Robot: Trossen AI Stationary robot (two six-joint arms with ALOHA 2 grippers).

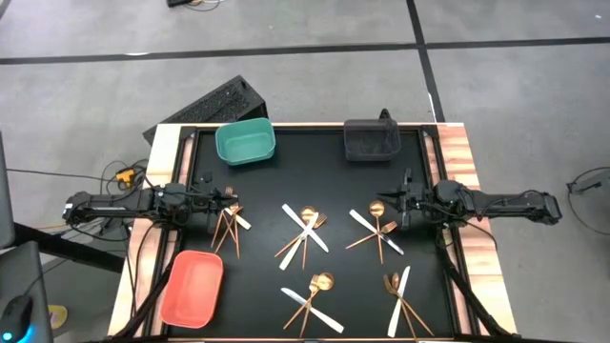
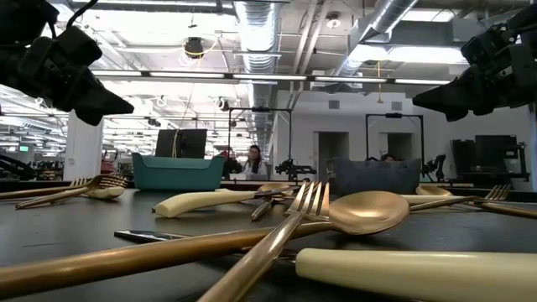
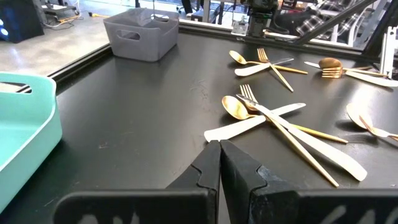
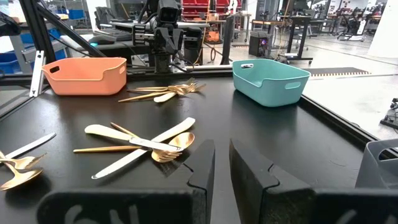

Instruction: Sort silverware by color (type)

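Observation:
The silverware lies in several small crossed heaps on the black table top [image 1: 286,171]: gold spoons and forks with white-handled knives [image 1: 305,232], [image 1: 376,229], [image 1: 315,295], [image 1: 400,291], [image 1: 229,221]. My left gripper [image 1: 232,202] hovers at the table's left side, shut and holding nothing, with one heap [image 3: 273,118] lying ahead of it. My right gripper [image 1: 396,205] hovers at the right side and faces it. Its fingers [image 4: 222,155] stand a narrow gap apart with nothing between them, and another heap [image 4: 143,144] lies on the table beyond it.
A teal bin [image 1: 245,143] stands at the far left, a dark grey bin [image 1: 370,140] at the far right and a salmon bin [image 1: 193,288] at the near left. A large black box stands past the far left corner. A person [image 2: 252,159] sits in the room behind.

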